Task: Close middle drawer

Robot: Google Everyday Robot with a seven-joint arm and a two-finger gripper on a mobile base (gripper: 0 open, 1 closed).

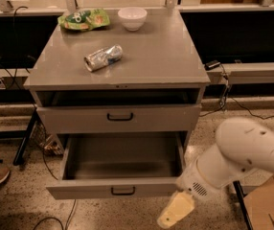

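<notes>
Camera view: below the bench's (pixel 161 56) front edge the middle drawer (pixel 79 189) stands pulled far out, the gripper (pixel 175 213), open or closed I cannot tell, hangs by its front right corner; the approach seems in hand, and next comes meeting the front near the handle (pixel 123 191) and pushing straight in.

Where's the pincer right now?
Camera view: the pincer sits low and right of centre, just below the right front corner of the open middle drawer, near the floor.

Single high front view, angled down on cabinet (pixel 146 61), tool (pixel 174 213) near, lower right foreground
</notes>
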